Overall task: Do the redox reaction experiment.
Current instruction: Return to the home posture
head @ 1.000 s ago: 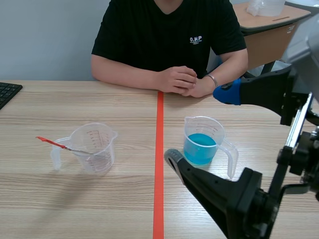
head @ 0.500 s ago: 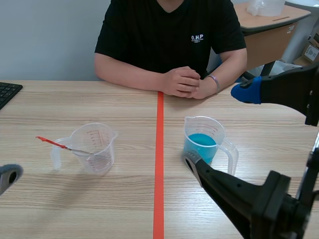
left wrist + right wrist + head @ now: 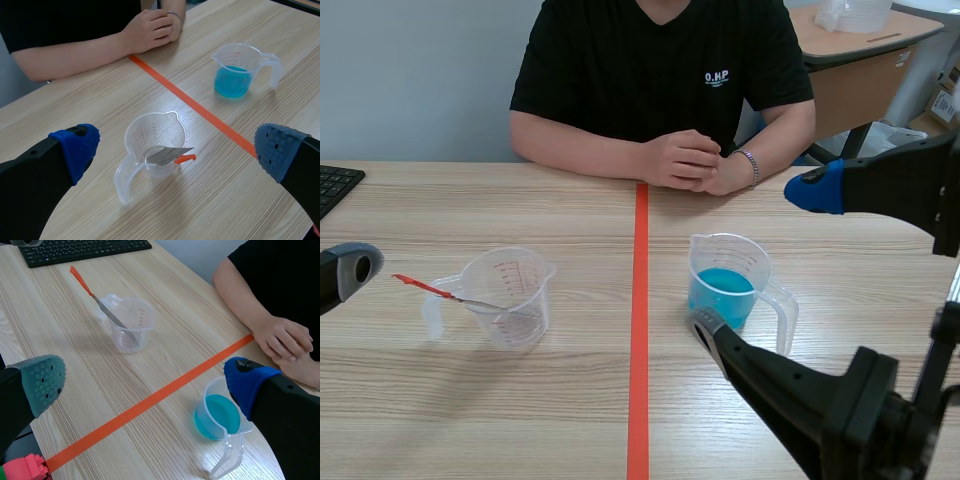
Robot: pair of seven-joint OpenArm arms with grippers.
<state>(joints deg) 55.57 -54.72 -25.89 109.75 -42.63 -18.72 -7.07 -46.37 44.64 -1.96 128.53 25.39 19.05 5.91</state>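
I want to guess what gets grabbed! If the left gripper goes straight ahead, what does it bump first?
Most likely the clear measuring cup with the orange-handled spatula in it. It sits straight ahead of the open left gripper, though depth is hard to judge.

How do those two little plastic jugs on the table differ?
The right jug holds blue liquid; the left jug shows none. The left jug has an orange-handled spatula leaning in it; the right jug has no tool. Both are clear, upright measuring jugs with handles, on opposite sides of the tape line.
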